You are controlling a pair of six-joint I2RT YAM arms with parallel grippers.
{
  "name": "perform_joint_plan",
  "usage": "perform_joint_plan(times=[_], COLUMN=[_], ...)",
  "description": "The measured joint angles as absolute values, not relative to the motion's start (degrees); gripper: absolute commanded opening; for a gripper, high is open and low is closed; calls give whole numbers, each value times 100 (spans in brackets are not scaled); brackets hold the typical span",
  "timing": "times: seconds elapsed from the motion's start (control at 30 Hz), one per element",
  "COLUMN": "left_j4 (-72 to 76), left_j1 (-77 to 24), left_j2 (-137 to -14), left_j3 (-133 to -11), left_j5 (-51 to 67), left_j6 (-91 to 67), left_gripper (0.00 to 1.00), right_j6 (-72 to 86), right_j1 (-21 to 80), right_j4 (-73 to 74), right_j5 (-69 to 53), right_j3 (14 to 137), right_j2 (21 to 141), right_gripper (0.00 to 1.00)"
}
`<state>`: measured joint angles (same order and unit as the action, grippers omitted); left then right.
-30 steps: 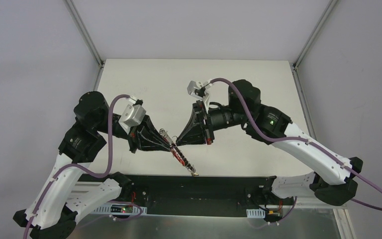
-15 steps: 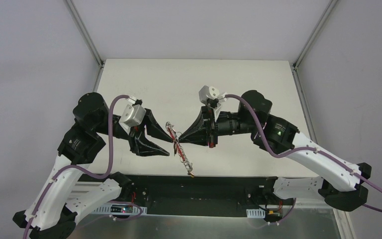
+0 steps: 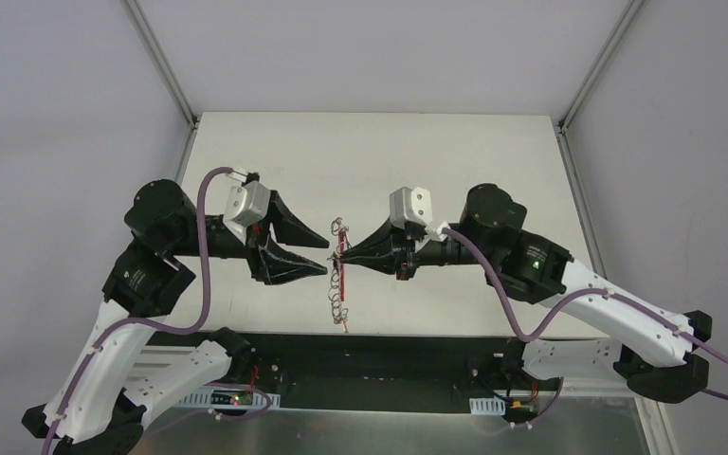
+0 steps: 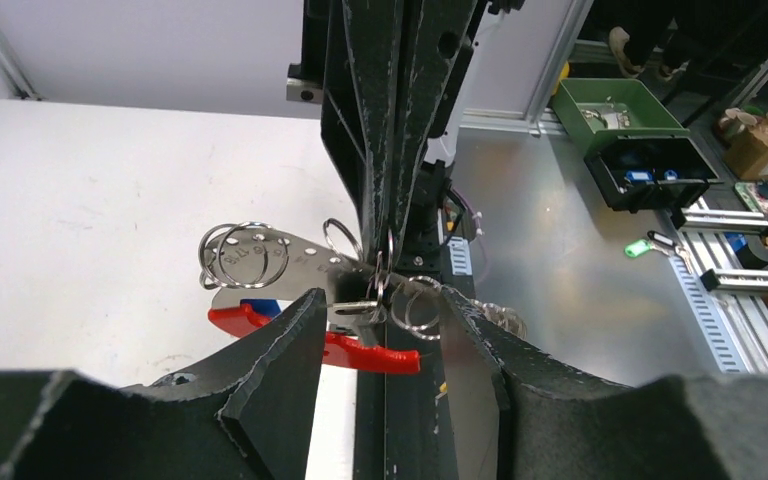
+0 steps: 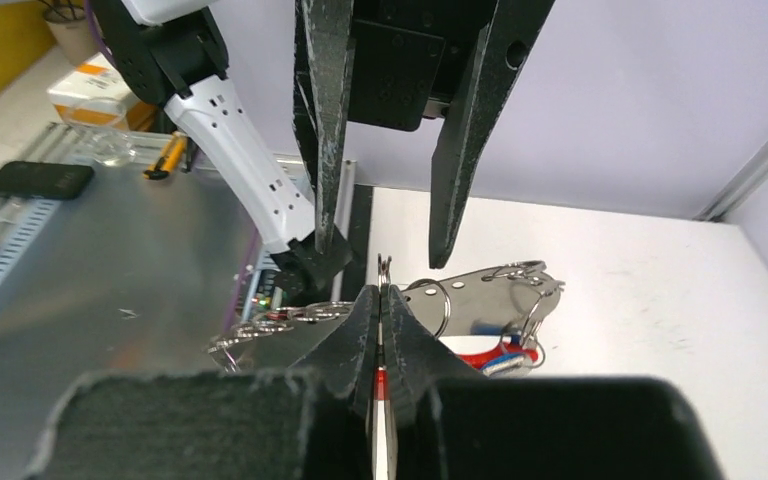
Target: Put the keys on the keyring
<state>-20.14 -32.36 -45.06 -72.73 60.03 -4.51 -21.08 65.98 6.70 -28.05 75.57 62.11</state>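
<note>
So the left gripper (image 3: 328, 254) just popped open, jaws now either side of the keyring (image 3: 338, 284), which dangles in mid-air between the two arms, pinched only by the shut right gripper (image 3: 349, 254), so I'm guessing a regrip before any threading happens

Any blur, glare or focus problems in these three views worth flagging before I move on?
Top external: even, soft light, no hard shadows, but the keyring is small, though still resolvable. Left wrist: the left gripper's fingers are soft up close, the keyring crisp. Right wrist: the right gripper's fingers are dark and blurred; sheen on the metal bench.
</note>
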Motion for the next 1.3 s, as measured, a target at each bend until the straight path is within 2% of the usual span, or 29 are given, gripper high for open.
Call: perform_joint_plan(times=[0.37, 1.07, 1.2, 1.3], left_j4=[-1245, 58, 189, 266], left_j1=[-3269, -3269, -3269, -3269], left_j2=[-4272, -4180, -4169, -4171], left_j3=[-7258, -7026, -7002, -6997], left_j5=[5957, 5894, 5787, 5769], left_j6=[-923, -1444, -1514, -1579], left_gripper=[44, 39, 34, 27], right_j6=[-2860, -2110, -2023, -1975], right_j1=[6814, 6851, 6851, 6851], right_j4=[-316, -1564, -1669, -1710], right_j5=[-2462, -2502, -2554, -2593], right_j3=[7323, 7231, 7231, 7231], right_j2=[6252, 6261, 6261, 6261], right_gripper=[0, 0, 0, 0])
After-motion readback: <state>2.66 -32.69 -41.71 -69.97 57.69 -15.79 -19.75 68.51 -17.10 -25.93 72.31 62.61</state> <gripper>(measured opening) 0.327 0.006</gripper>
